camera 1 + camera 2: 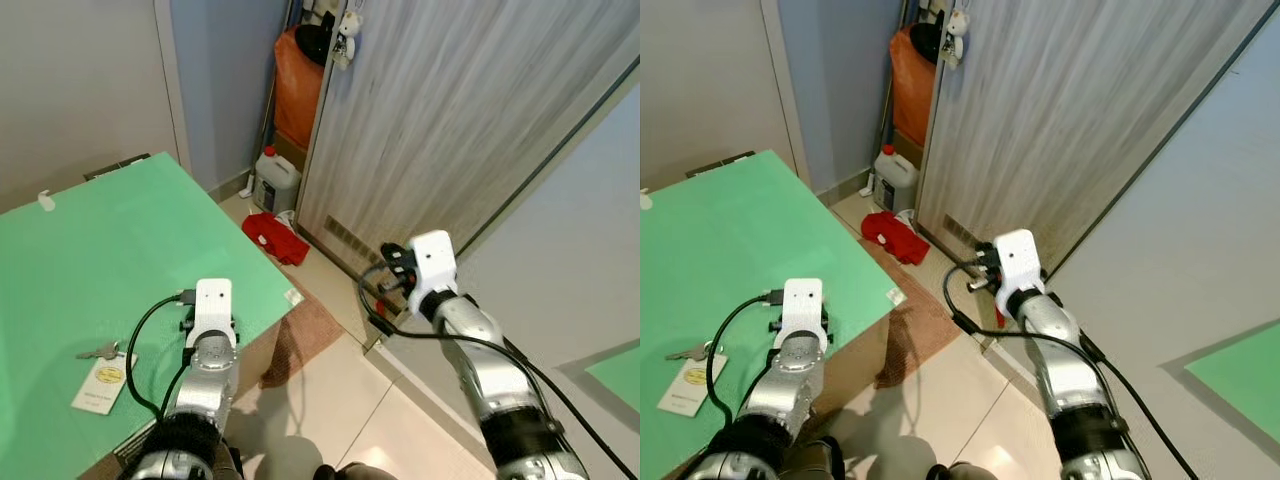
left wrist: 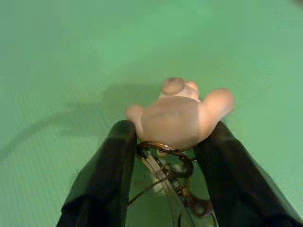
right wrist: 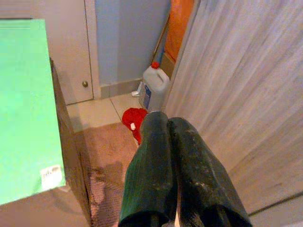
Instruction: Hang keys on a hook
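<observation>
My left gripper (image 2: 171, 130) is shut on a bunch of keys. Its black fingers (image 2: 111, 165) press on both sides of a pale bear-shaped fob (image 2: 177, 116), and the key ring (image 2: 165, 153) and keys hang between them, just above the green table (image 1: 90, 260). In the eye views my left wrist (image 1: 210, 315) is over the table's near corner. At the top edge of the grey wooden door (image 1: 450, 120) a small white fob (image 1: 345, 38) hangs on a hook. My right gripper (image 3: 168, 120) is shut on nothing, held low beside the door.
A second key with a white tag (image 1: 102, 378) lies on the table by my left arm. An orange bag (image 1: 295, 85), a white jug (image 1: 275, 180) and a red cloth (image 1: 275, 235) fill the floor corner. A brown mat (image 1: 305, 335) lies beside the table.
</observation>
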Robot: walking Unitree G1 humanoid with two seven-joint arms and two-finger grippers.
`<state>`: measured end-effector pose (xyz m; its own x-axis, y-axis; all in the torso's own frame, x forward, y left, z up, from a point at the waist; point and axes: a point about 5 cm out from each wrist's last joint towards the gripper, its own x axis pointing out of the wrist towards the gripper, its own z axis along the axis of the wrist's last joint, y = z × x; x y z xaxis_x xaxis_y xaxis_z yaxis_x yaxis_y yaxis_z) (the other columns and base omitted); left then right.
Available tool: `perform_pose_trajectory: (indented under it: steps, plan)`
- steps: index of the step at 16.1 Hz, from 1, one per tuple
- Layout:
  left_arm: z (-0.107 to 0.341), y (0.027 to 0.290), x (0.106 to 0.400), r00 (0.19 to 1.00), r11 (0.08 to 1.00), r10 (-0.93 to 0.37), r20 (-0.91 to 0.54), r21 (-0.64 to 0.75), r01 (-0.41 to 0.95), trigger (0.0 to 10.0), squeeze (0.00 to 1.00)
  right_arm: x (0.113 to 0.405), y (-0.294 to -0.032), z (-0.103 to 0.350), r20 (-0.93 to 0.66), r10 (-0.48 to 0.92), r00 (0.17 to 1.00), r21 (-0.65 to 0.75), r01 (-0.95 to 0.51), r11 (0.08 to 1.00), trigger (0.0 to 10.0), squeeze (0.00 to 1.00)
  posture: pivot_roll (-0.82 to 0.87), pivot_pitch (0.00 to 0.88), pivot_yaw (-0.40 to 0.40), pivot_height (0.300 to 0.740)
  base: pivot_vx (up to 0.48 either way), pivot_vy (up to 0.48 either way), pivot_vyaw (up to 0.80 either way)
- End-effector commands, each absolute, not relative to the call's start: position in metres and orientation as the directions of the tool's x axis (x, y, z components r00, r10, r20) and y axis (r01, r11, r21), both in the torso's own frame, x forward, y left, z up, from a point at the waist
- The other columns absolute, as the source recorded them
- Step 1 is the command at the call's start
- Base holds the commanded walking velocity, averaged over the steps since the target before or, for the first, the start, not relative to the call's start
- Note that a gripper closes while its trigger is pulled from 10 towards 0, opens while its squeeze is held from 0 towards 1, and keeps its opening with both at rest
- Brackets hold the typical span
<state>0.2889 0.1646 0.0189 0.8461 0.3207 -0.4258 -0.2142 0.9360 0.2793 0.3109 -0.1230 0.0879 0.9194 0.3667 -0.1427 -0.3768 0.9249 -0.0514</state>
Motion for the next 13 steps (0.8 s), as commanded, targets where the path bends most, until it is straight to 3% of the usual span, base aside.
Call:
perform_pose_trajectory:
  steps: [1,2,6,13]
  plan:
    - [0.027,0.156,0.289,0.881,0.942,0.282,-0.38,0.284,-0.179,0.0,0.0,0.313,-0.127,0.087,-0.139,0.345,0.928,-0.056,-0.356,0.933,10.0,0.0,0.03,0.045,-0.166,0.74,0.0,0.0,0.0]
    - [0.048,0.153,0.287,0.926,0.94,0.251,-0.282,0.299,-0.164,0.0,0.0,0.317,-0.125,0.089,-0.124,0.339,0.933,-0.049,-0.347,0.937,10.0,0.0,0.04,0.035,-0.158,0.74,0.0,0.0,0.0]
    - [0.094,0.148,0.29,0.977,0.948,0.185,-0.102,0.279,-0.151,0.0,0.0,0.326,-0.121,0.092,-0.097,0.327,0.94,-0.029,-0.331,0.943,10.0,0.0,0.07,0.002,-0.137,0.74,0.0,0.0,0.0]
    - [0.166,0.136,0.299,0.994,0.968,0.043,0.096,0.243,-0.065,0.0,0.0,0.345,-0.095,0.113,0.002,0.358,0.934,0.04,-0.358,0.933,10.0,0.0,0.13,0.0,-0.091,0.74,0.0,0.0,0.0]
